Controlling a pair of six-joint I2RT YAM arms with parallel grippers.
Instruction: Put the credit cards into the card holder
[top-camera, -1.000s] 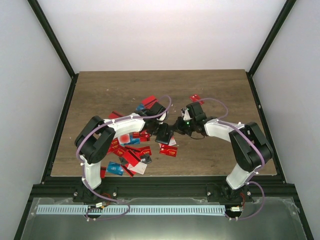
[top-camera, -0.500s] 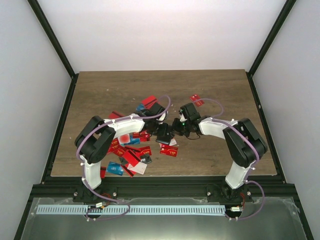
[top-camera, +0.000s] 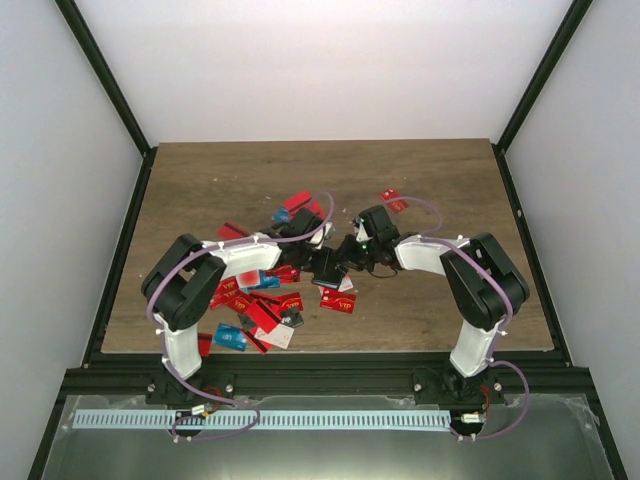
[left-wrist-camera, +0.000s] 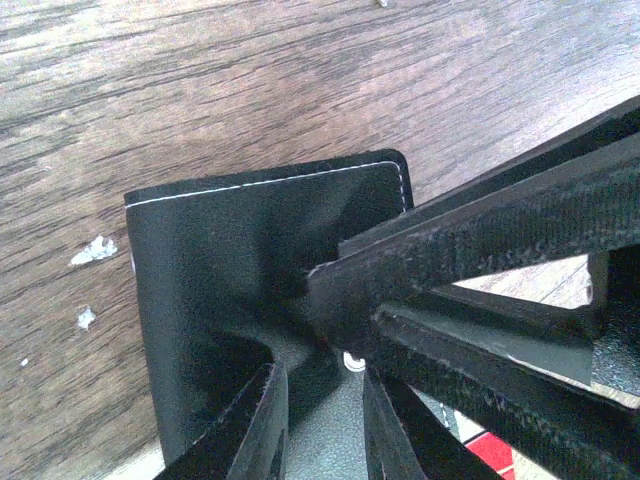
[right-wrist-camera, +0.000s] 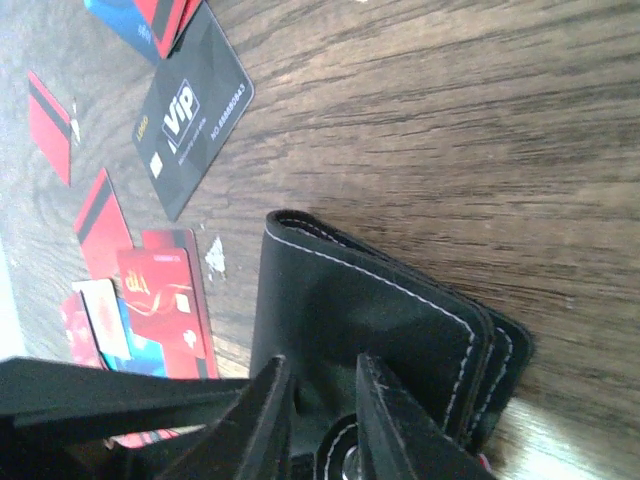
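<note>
Evidently, both tools converge on the card holder (right-wrist-camera: 340, 300) to steady it for loading.
Left tool (left-wrist-camera: 320, 378) and right tool (right-wrist-camera: 322, 365): jaws narrowly parted; grip cannot be told.

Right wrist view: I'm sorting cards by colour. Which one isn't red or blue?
The black card printed VIP, lying flat on the table above the card holder; its dark face sets it apart from the red and blue cards nearby.

The card holder (right-wrist-camera: 340, 300) is black with pale stitching along its edges. The credit cards (top-camera: 284, 302) are mostly red, a few blue. At the upper left of the right wrist view, a dark card (right-wrist-camera: 192, 120) carries white "VIP" lettering. The table (top-camera: 250, 180) is brown woodgrain flecked with whitish specks (left-wrist-camera: 97, 250), perhaps paint.
</note>
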